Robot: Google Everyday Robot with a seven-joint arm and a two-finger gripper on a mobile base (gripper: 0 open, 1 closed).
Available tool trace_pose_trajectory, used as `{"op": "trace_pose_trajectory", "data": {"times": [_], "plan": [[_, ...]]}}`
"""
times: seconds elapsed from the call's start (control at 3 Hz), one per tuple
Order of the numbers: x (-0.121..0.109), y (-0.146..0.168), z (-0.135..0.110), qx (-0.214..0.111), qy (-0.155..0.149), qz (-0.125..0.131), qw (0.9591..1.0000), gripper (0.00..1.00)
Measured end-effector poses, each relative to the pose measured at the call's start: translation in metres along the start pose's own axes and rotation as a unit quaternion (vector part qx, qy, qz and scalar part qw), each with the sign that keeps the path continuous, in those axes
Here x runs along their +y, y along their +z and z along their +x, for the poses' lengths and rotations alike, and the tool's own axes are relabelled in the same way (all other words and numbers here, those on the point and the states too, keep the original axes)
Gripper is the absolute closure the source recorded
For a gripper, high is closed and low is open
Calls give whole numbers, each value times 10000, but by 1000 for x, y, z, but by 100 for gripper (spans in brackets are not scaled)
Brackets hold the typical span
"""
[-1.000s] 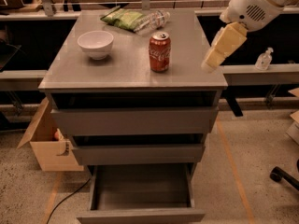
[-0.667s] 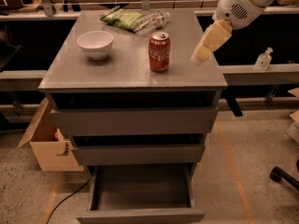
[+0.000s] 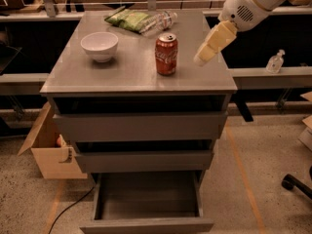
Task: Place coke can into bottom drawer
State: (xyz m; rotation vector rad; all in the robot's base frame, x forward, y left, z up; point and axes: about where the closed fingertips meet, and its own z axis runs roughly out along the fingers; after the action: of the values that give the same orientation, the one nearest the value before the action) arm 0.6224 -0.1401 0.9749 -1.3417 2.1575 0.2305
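Observation:
The red coke can (image 3: 166, 54) stands upright near the middle of the grey cabinet's top (image 3: 97, 77). My gripper (image 3: 202, 58) hangs from the white arm at the upper right. It is above the right part of the cabinet top, to the right of the can and apart from it, and holds nothing. The bottom drawer (image 3: 146, 224) is pulled out at the foot of the cabinet and its grey inside is bare. The two drawers above it stand slightly out.
A white bowl (image 3: 99, 45) sits on the cabinet top at the left. A green snack bag (image 3: 127, 19) and a clear plastic bottle (image 3: 160, 20) lie at the back. A cardboard box (image 3: 48, 152) stands on the floor at the left. A chair caster (image 3: 290, 182) is at the right.
My gripper has moved left and a little down over the cabinet top, closer to the can. The can and the drawers have not moved.

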Motion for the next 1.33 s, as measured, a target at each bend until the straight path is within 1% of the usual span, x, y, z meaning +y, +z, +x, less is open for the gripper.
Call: {"op": "trace_pose_trajectory", "data": {"times": [0.33, 0.67, 1.0, 1.33], "plan": [[-14, 21, -15, -201, 256, 116, 9994, 0], [-24, 42, -27, -228, 651, 292, 9972, 0], [-33, 59, -30, -224, 950, 428, 9943, 0], [-40, 73, -33, -242, 1125, 522, 9920, 0]]}}
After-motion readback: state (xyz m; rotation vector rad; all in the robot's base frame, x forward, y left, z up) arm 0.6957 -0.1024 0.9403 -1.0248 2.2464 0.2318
